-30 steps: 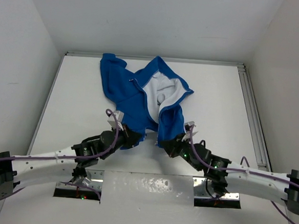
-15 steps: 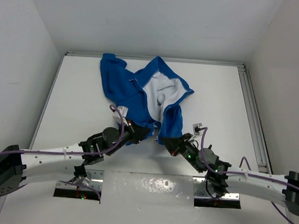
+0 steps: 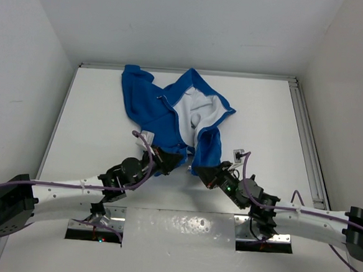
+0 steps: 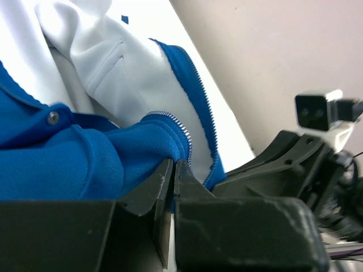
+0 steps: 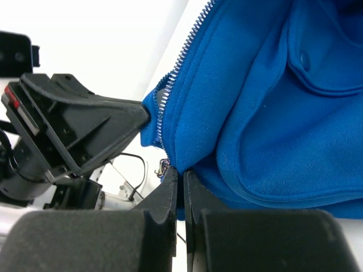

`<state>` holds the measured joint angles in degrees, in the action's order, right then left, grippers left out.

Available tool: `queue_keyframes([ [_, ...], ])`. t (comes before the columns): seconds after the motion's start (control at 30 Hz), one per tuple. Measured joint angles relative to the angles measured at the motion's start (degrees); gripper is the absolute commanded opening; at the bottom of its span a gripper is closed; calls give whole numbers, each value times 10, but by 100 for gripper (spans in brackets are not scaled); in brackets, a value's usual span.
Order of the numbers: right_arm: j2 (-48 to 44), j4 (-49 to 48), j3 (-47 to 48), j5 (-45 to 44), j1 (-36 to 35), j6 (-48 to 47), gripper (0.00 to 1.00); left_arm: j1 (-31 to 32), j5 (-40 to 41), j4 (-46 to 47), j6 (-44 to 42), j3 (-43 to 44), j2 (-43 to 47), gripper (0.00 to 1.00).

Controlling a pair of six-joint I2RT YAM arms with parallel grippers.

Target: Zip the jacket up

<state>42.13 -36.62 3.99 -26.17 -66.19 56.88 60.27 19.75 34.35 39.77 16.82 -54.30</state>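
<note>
White walls close in on a white table (image 3: pixel 96 105), where a two-armed robot works on a blue fleece jacket (image 3: pixel 165 107). At 7 o'clock in the overhead view the left arm reaches in. Its left gripper (image 3: pixel 170 161) is closed to a hairline slit on the bottom corner of the front panel on that side. The wrist camera shows its fingers (image 4: pixel 144 195) nipping the blue fold just under a row of zipper teeth (image 4: pixel 186 139).

The jacket lies open on the far half of the table, from centre up to 12 o'clock. Its white lining (image 3: pixel 193 109) is bared, one part is bunched toward 11 o'clock, and the hem points to 6 o'clock.

At 5 o'clock the right gripper (image 3: pixel 200 171) is likewise pinched almost flat on the bottom corner of the other front panel. A small metal piece (image 5: pixel 164 165) sits just beside its fingers; it is too small to tell whether it is the slider or the pin. The two grippers stand near each other without touching, the two hem corners between them.

The step in hand appears to be bringing the zipper's two lower ends together; nothing is zipped yet. The next move likely calls for lining up both tooth rows and seating one end in the other. That is fine work, since soft fleece can slide or twist in a pinch.
</note>
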Motion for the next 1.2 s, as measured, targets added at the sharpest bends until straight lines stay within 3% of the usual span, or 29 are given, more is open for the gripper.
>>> queue_keyframes([
  [0.27,-13,59,30,-8,0,22,0,0,-16,45,-64,-3,-13,0],
  [1.2,-21,85,37,-9,0,33,0,0,-44,78,-89,-12,-34,0],
])
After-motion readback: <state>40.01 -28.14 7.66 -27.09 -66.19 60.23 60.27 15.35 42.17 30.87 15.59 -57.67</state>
